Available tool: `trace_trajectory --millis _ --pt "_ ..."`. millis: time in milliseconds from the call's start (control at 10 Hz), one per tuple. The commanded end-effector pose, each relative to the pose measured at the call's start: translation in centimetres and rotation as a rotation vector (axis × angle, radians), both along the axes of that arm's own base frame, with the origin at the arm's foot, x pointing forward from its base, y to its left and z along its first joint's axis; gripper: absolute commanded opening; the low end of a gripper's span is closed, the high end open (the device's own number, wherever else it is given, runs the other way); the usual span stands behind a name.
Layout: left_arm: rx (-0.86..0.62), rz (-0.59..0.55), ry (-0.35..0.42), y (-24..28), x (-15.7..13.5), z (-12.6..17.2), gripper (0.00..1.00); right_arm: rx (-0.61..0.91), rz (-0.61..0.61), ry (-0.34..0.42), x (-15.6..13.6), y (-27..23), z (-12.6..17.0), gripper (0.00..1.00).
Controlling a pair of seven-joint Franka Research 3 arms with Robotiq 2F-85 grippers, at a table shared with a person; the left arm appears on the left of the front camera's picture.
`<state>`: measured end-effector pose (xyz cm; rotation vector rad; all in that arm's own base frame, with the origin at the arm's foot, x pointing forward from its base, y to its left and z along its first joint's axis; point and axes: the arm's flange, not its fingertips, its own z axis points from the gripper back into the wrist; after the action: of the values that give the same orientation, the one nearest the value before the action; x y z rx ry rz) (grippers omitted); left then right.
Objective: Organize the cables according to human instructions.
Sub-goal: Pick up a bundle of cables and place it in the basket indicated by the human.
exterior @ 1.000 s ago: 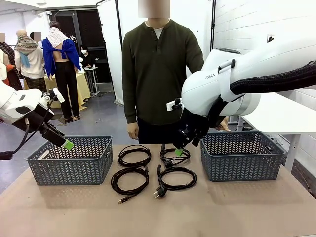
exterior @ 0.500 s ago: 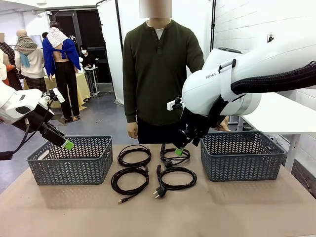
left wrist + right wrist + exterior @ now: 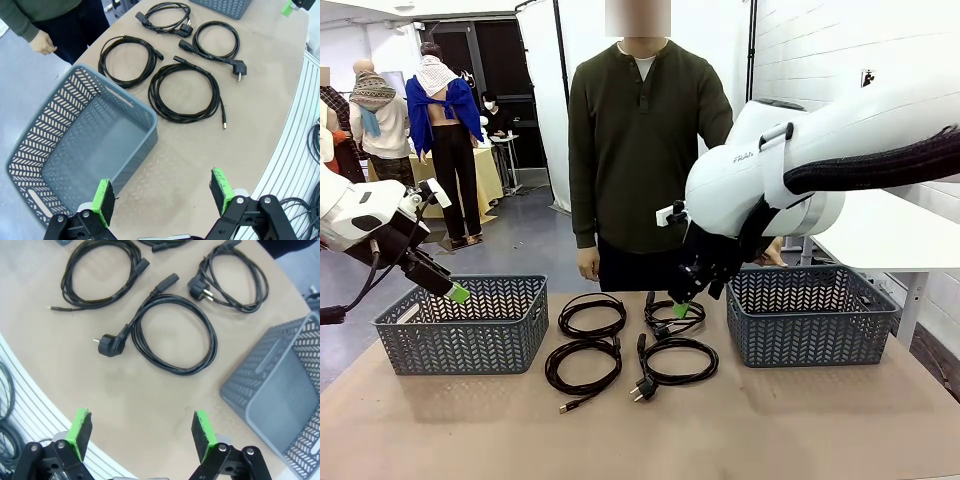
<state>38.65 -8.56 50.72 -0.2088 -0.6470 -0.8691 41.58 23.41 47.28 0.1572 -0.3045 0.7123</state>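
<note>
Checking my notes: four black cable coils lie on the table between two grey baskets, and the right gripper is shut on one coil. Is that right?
No: the right gripper is open and holds nothing, as the right wrist view shows, its pads apart above the table. The four cables do lie between the grey baskets.

Left basket [image 3: 465, 340], right basket [image 3: 810, 335] — both grey, on tan table [image 3: 770, 420]

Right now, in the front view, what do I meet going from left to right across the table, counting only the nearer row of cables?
left grey basket → near-left cable → near-right cable → right grey basket
</note>
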Motion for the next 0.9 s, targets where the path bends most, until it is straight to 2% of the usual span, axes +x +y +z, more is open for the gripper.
trace_trajectory --millis 0,300,800 --pt "-0.015 0.004 0.001 0.1 0.2 -0.1 1.0 -0.055 -0.098 0.03 0.6 2.8 -1.2 1.0" --pt "-0.015 0.004 0.001 0.1 0.2 -0.1 1.0 -0.067 -0.21 0.078 1.9 6.0 -2.8 1.0" --pt "-0.015 0.004 0.001 0.1 0.2 -0.1 1.0 -0.107 -0.273 0.123 5.9 8.4 -3.7 1.0"
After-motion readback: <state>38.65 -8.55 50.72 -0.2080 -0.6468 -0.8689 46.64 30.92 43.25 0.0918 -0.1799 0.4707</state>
